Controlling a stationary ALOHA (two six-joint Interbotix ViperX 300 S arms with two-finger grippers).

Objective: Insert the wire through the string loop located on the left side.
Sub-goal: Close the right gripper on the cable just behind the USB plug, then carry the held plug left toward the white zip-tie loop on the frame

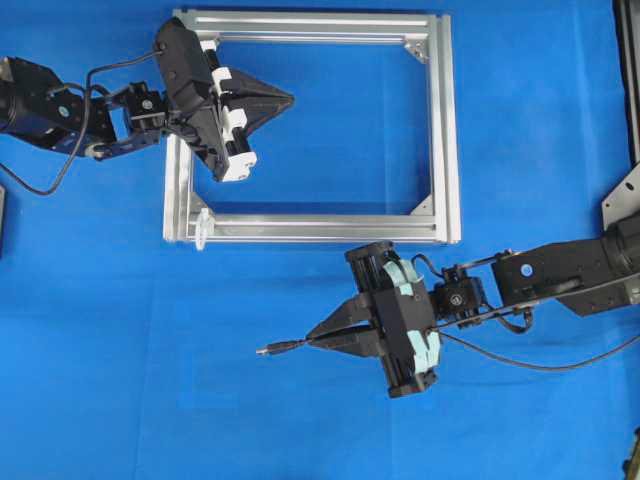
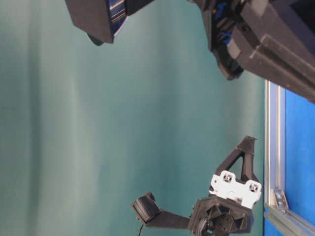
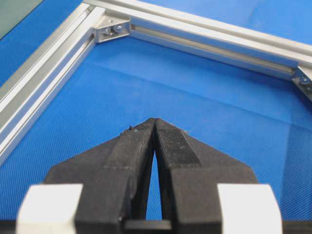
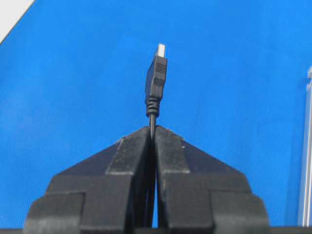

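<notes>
Blue table [image 1: 120, 350]: right pincer [image 1: 312, 342] clamped on wire [image 1: 280, 348]; left pincer [image 1: 290, 99] closed, empty.

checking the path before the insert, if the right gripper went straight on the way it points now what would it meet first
Nothing, as far as the overhead view shows. The right gripper, shut on the thin black wire, points left along bare blue cloth, passing below the square aluminium frame and the tiny whitish string loop.

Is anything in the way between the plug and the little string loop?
Nothing visible blocks it. The right claw holds the wire with its plug poking out over bare blue cloth. The string loop sits at the frame's lower left corner, up and left of the plug. The left claw hovers further up.
</notes>
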